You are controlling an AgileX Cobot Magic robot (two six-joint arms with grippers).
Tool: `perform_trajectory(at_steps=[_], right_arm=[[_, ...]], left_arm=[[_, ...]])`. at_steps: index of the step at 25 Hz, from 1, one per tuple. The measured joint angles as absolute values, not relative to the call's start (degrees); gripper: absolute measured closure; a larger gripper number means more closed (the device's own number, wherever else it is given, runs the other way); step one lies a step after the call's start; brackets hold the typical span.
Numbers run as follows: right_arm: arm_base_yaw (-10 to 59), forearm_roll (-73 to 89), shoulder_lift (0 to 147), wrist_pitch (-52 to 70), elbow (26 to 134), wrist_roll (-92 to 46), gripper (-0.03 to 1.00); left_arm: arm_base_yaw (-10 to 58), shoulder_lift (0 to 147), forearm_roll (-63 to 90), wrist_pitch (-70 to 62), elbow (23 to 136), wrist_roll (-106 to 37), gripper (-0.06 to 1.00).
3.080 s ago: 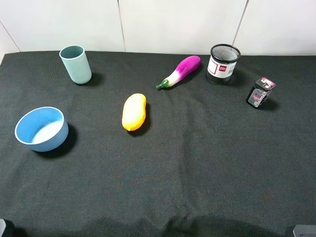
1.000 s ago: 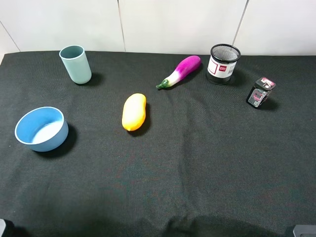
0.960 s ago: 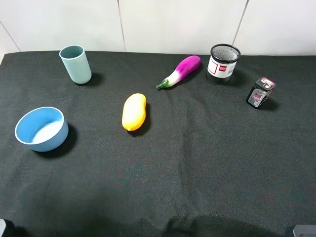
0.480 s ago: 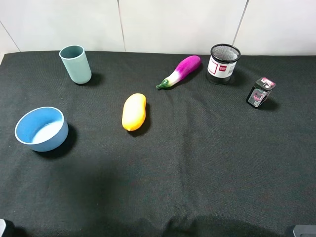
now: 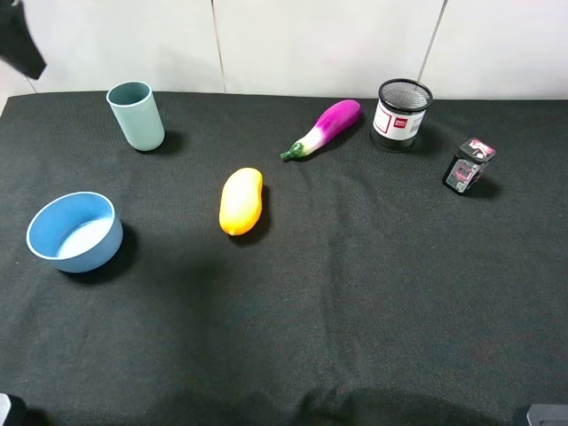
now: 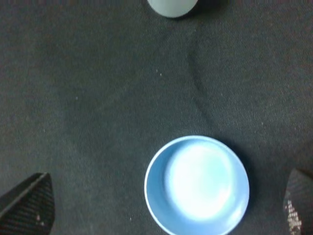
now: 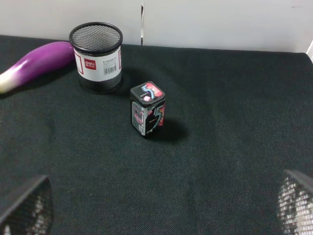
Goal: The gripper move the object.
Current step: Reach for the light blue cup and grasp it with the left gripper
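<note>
- The teal-green cup [image 5: 137, 115] stands upright on the black cloth [image 5: 355, 293], at 1 o'clock from the blue bowl [image 5: 74, 231].
- The left gripper [image 6: 161, 208] hangs over the bowl, jaws wide.
- The right gripper [image 7: 160, 208] has its jaws wide too.

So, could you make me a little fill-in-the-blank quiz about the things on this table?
The teal cup stands ___, mouth facing up.
The wide, shallow bowl is coloured ___.
Between the yellow fruit and the mesh pot lies a purple ___.
Missing words: upright; blue; eggplant.
</note>
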State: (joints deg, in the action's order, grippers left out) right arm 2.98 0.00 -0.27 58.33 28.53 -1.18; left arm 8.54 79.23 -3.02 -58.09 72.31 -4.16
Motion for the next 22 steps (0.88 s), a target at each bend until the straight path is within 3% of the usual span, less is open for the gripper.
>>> perform_trajectory(at_steps=[22], right_arm=[[2.98, 0.0, -0.27, 58.33, 28.53, -1.18, 0.27]], left_arm=[[8.64, 107.39, 0.0, -59.36, 95.58, -10.47, -0.05]])
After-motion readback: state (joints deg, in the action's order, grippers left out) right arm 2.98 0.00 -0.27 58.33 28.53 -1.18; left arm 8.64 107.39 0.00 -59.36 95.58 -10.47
